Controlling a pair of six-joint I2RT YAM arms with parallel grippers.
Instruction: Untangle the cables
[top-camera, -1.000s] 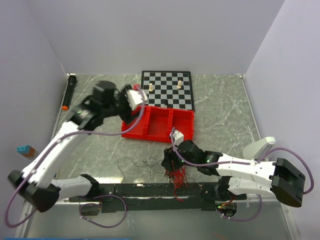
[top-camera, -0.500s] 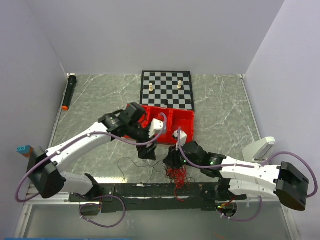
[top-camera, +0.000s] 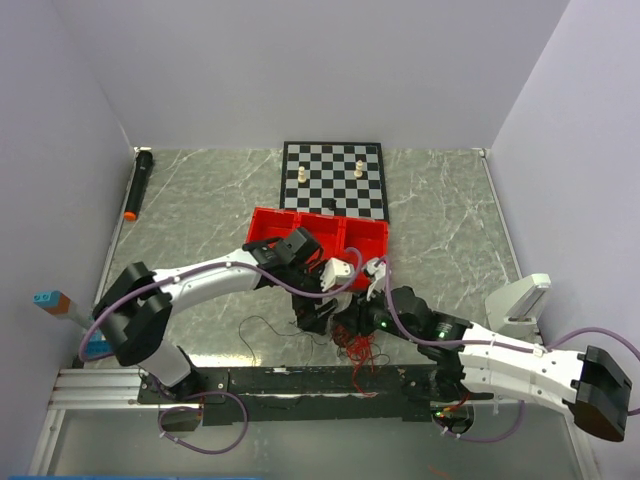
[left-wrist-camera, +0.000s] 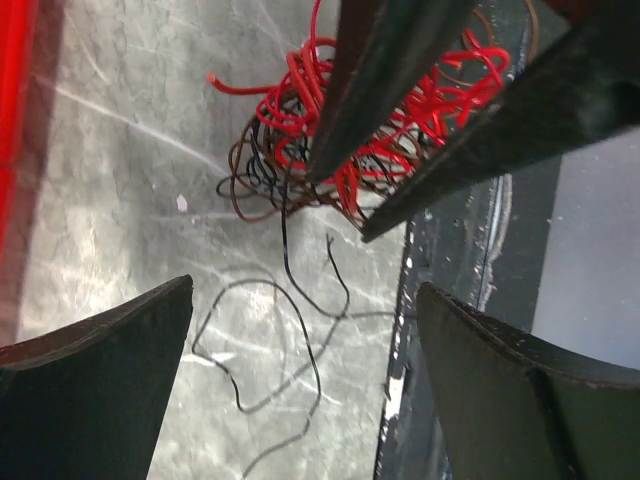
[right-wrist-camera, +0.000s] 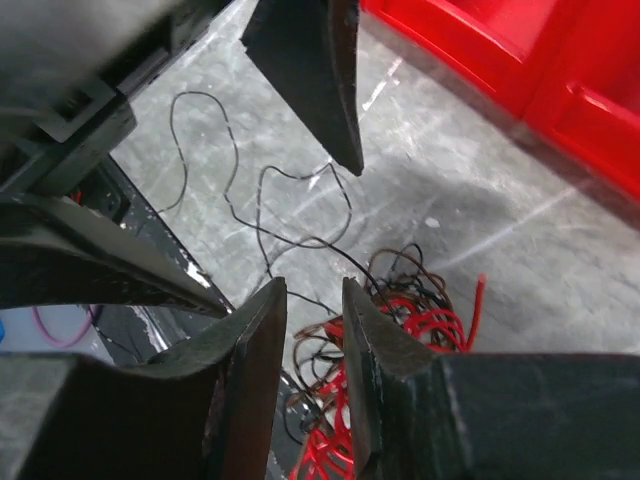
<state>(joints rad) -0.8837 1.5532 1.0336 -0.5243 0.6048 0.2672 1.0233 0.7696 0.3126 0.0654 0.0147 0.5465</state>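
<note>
Grey marble tabletop (top-camera: 200, 200), cables (left-wrist-camera: 300, 130) bunched at the near edge. Left gripper (left-wrist-camera: 305, 290) hangs wide open, empty. Right gripper (right-wrist-camera: 308, 290) is nearly closed in the tangle, can't tell if it's gripping.

Left arm (top-camera: 210, 275), centre-left of top view: white tube links w/ black joint housings, black block at the shoulder end. Right arm (top-camera: 510, 365), lower right: same white + black build, one big black block at far right edge. A thin lilac hose (top-camera: 585, 335) runs along each arm in loose loops. Small white box (top-camera: 340, 268) sits at each wrist. Left gripper (left-wrist-camera: 305, 290) has matte black fingers (left-wrist-camera: 100, 390), broad wedges w/ rounded tips. Right gripper (right-wrist-camera: 312, 290): same black wedge type, a bit scuffed.
</note>
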